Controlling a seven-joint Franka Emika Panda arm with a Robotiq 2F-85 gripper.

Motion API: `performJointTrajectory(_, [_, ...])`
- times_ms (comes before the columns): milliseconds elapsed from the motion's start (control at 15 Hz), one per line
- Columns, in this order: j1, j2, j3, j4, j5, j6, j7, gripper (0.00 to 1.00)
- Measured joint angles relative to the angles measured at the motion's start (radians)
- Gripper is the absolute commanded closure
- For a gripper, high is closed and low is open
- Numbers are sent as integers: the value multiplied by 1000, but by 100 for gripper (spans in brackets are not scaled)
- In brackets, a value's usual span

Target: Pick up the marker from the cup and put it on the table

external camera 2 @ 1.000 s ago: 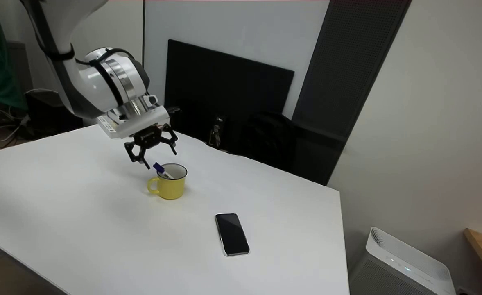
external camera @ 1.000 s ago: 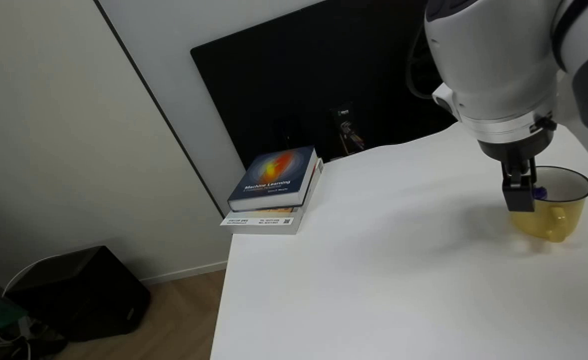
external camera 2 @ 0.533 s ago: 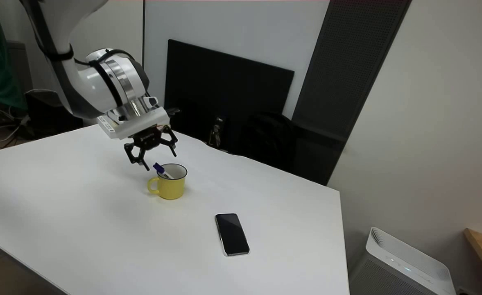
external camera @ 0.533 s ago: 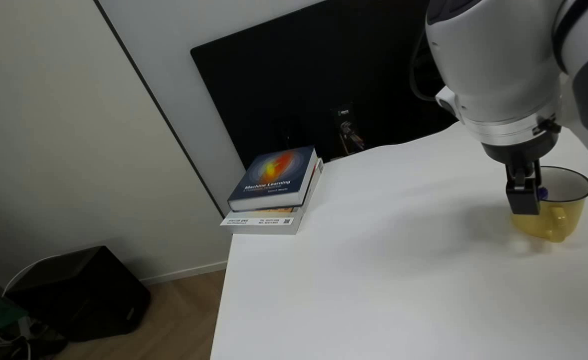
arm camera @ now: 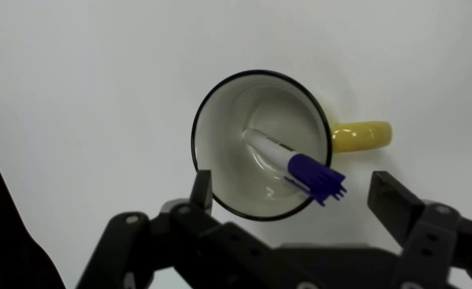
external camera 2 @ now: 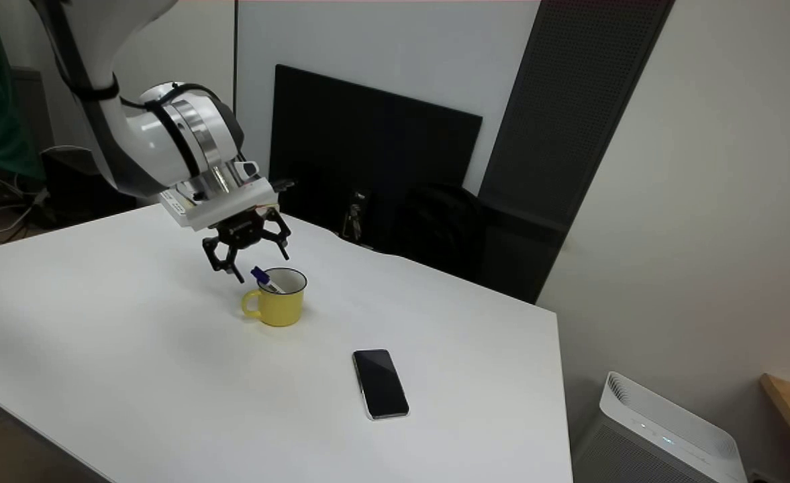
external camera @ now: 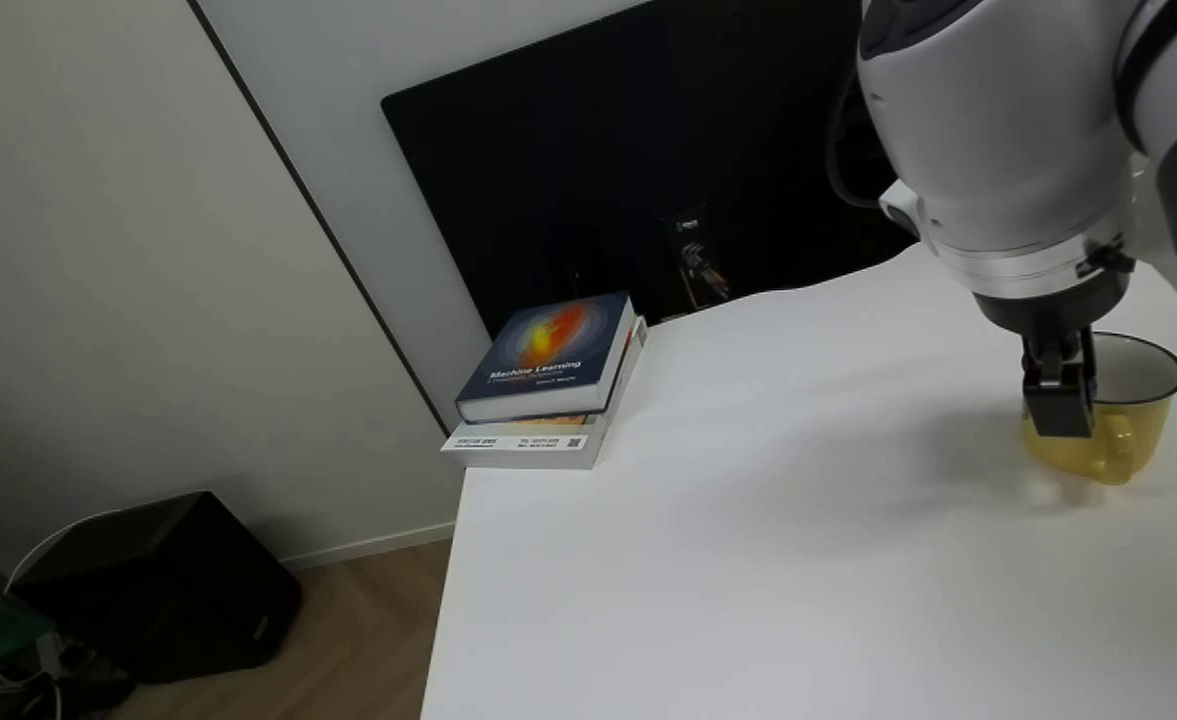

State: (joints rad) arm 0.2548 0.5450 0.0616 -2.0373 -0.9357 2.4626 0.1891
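Observation:
A yellow cup point(external camera 2: 280, 310) with a white inside and dark rim stands upright on the white table point(external camera 2: 166, 376); it also shows in the wrist view point(arm camera: 227, 160) and in an exterior view point(external camera: 1140, 430). A white marker with a purple cap point(arm camera: 310, 170) leans in the cup, cap up and past the rim towards the handle side; the cap also sticks out in an exterior view point(external camera 2: 261, 275). My gripper point(external camera 2: 264, 268) is open and empty just above the cup. In the wrist view its fingers point(arm camera: 292, 180) stand apart either side of the cap. In an exterior view, the gripper point(external camera: 1060, 405) hides the marker.
A black phone point(external camera 2: 380, 384) lies on the table near the cup. Stacked books point(external camera: 548, 360) lie at a table corner. A black monitor point(external camera 2: 368, 134) stands behind the table, with a small dark box point(external camera: 696, 258) by its lower edge.
My gripper has moved slightly down, and right in an exterior view, where it now covers the purple cap that showed before. The fingers stay open. Cup and marker have not moved.

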Motion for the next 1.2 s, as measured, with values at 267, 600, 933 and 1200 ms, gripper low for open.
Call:
performJointTrajectory(267, [0,0,0,-2,0,-5,7,36])
performJointTrajectory(600, [0,0,0,-2,0,-12,10,71])
performJointTrajectory(933, [0,0,0,-3,15,-20,11,97])
performJointTrajectory(1200, [0,-9,0,-1,17,-29,11,95])
